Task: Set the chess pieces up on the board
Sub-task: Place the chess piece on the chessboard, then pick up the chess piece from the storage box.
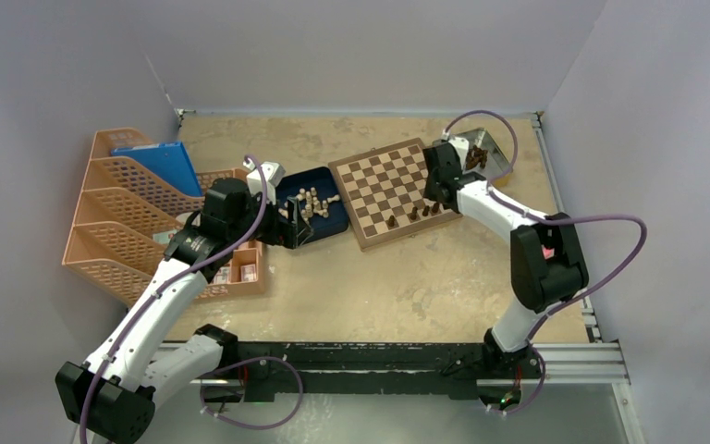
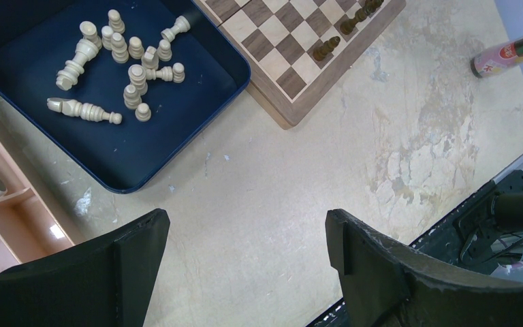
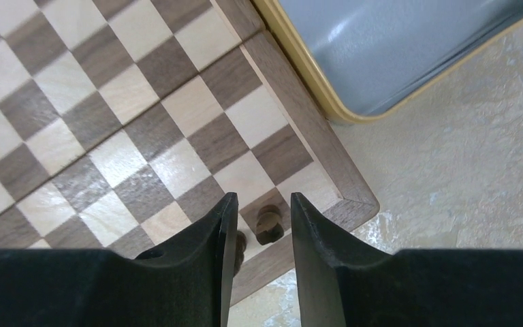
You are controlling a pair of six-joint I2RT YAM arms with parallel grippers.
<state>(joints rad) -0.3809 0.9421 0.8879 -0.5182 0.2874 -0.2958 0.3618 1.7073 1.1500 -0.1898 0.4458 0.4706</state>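
left tool [image 2: 245, 221] wide open over bare worktop [image 2: 279, 204], one dark blue tray [image 2: 191, 102] holding over a dozen pale pieces [image 2: 136, 75], one board [image 1: 384, 185], at least four dark chess pieces [image 1: 413, 215] along its near edge, right tool [image 3: 263, 204] slightly open around one at the board's right corner

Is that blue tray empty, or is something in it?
Not empty: pale pieces sit in the tray, some upright, some tipped over.
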